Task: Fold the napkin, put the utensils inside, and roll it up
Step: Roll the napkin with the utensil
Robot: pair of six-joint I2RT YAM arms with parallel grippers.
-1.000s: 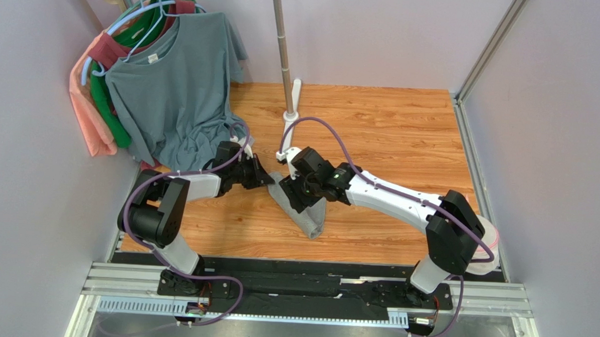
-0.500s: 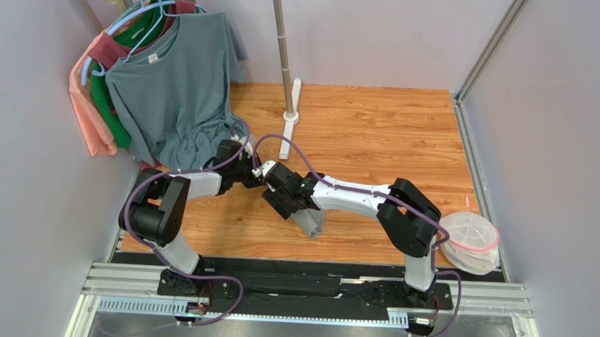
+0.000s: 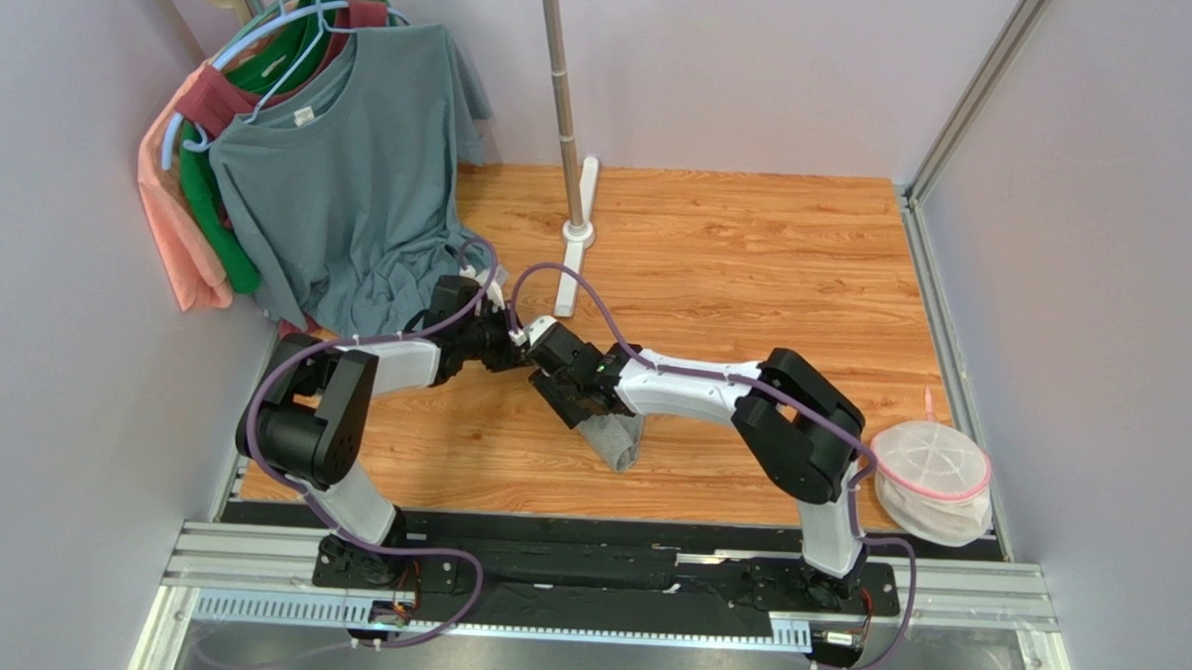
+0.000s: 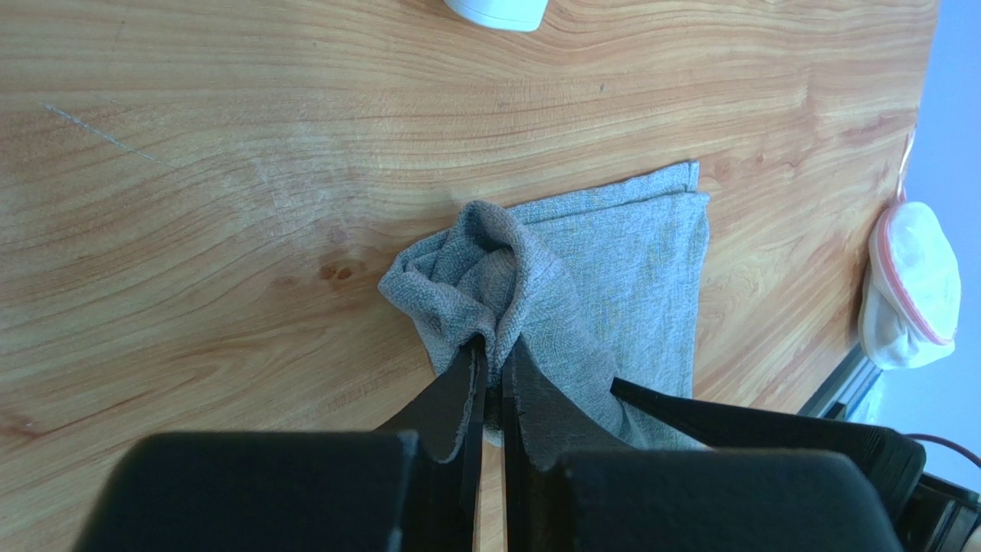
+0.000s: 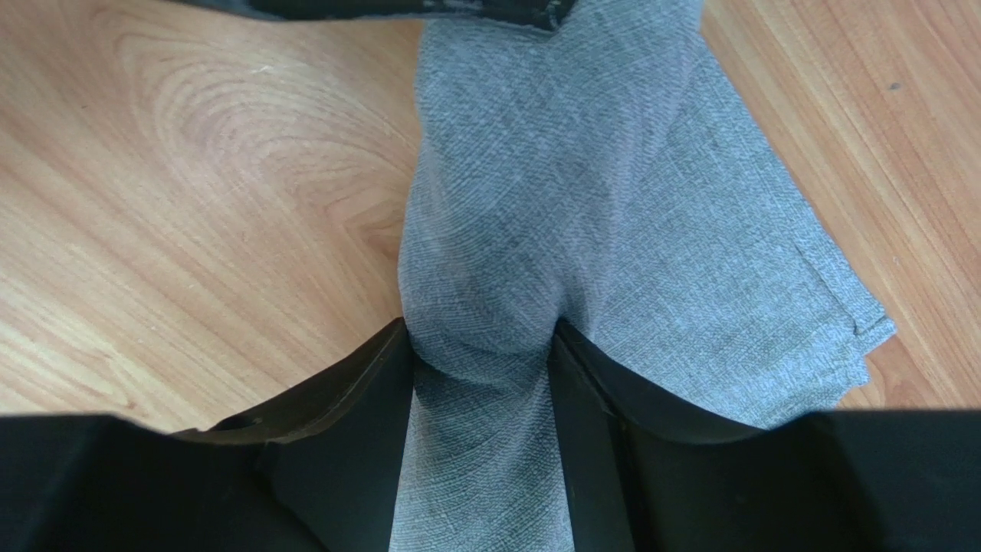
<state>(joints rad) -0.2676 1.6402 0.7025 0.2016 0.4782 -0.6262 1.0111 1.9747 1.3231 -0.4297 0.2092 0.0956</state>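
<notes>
Rolling seems in hand: the napkin (image 4: 599, 265) lies bunched just on the arms' side of the pole base (image 3: 576, 233), left gripper (image 4: 489, 351) pinched almost shut on one fold, right gripper (image 5: 484, 345) clasping a thicker bunch, so the next move is for the left to let go while the right holds on.

left fingers (image 4: 447, 403) pinched tight | right fingers (image 5: 345, 397) clamped wider | both nearly meeting

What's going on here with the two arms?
Both arms are on the grey napkin on the wooden table. The left pincer is clamped on its bunched-up end; the right pincer squeezes the cloth further along. It is folded narrow, not yet a roll.
</notes>
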